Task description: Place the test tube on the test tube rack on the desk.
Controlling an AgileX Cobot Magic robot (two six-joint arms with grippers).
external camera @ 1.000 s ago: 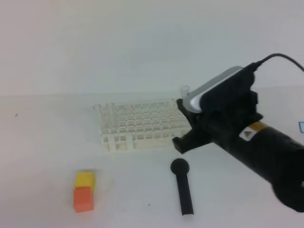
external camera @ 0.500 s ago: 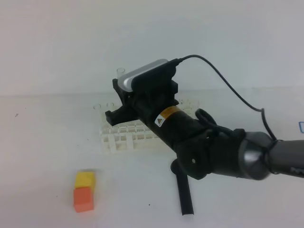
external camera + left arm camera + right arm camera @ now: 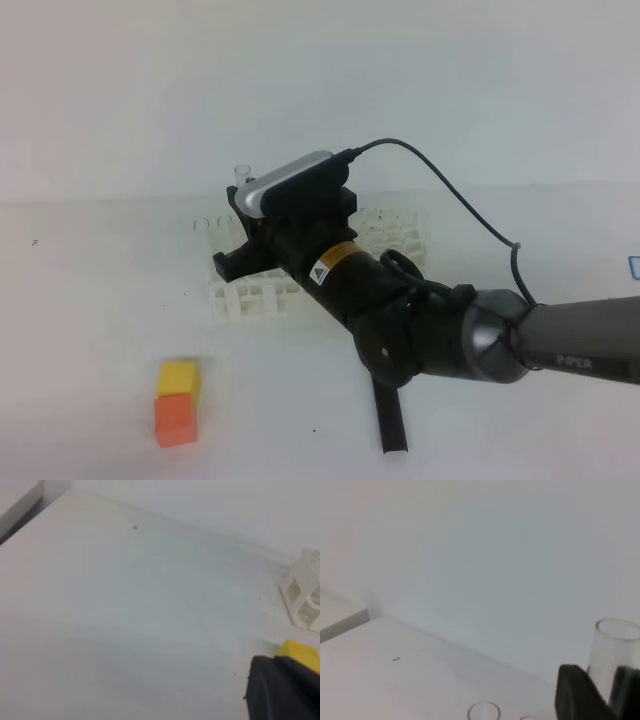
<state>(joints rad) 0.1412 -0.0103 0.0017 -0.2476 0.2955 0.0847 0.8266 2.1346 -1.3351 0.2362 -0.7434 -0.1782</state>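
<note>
On the grey forearm of the right arm point(image 3: 560, 350) the word "PIPER" can just be read, and nearer the wrist sits a yellow-orange label with a white triangular warning mark (its small print is too blurred to read). A black cable loops from the silver-topped wrist camera back along the arm.

The right gripper point(image 3: 240, 222) reaches across the middle and hangs over the left end of the test tube rack point(image 3: 262, 292), a white lattice of small square holes on legs, standing on the desk point(image 3: 90, 300) toward its far side. Its fingers point(image 3: 577, 695) are closed partway around the test tube point(image 3: 242, 173), which stands upright with its open rimmed top poking above the gripper; in the right wrist view the clear tube rises between the two dark fingers. Its lower end is hidden behind the gripper, so I cannot tell whether it has entered a hole. At least one other clear tube rim point(image 3: 483, 711) shows in the rack nearby.

The left gripper point(image 3: 282, 690) appears only as a dark block low at the right edge of its own camera view, closed tight and holding nothing.

Near the front left lie a yellow block point(image 3: 179, 378) and an orange block point(image 3: 174, 419), touching. A black stick point(image 3: 390, 420) lies on the desk, partly under the right arm.
</note>
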